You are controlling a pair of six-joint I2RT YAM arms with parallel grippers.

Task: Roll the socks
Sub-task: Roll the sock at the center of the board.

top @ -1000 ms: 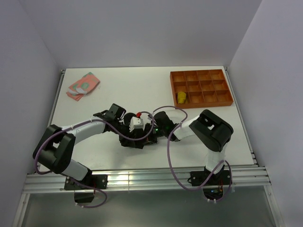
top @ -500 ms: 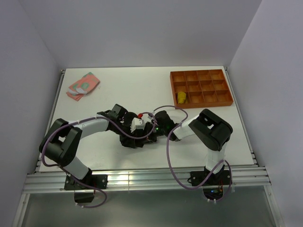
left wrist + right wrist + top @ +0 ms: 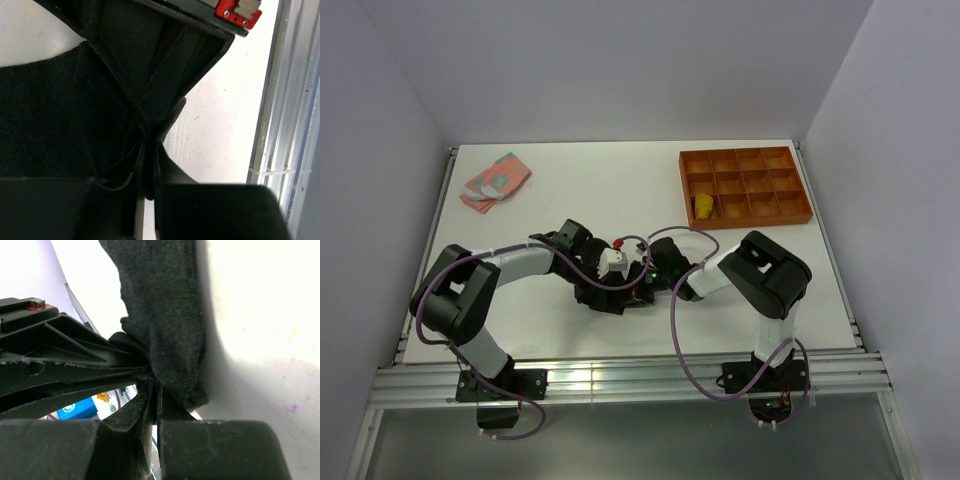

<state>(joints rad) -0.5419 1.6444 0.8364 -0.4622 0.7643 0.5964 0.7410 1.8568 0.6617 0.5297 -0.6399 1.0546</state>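
In the left-wrist view the left gripper has its fingers pressed nearly together low in the middle of the frame, pinching a fold of the black sock, which fills the left half of that view and lies on the white table at the lower centre of the top view; just right of it the right gripper is pressed tight on the same sock, a dark flap of which runs from its tips toward the top of the right-wrist frame; the two sets of fingers meet almost tip to tip, so the roll probably goes best if one pinch serves as a fixed anchor while the other turns the cloth over itself in small, tight laps, with the fabric kept taut between them and low to the table; the main risk seems to be the fingers knocking together or a thin fold slipping free; away from the work, the pink sock lies crumpled at the upper left, well apart; a purple cable loops beside the right arm at the lower middle; the orange tray sits at the upper right with the yellow sock bundled in one of its lower-left compartments; none of these lies between the grippers.
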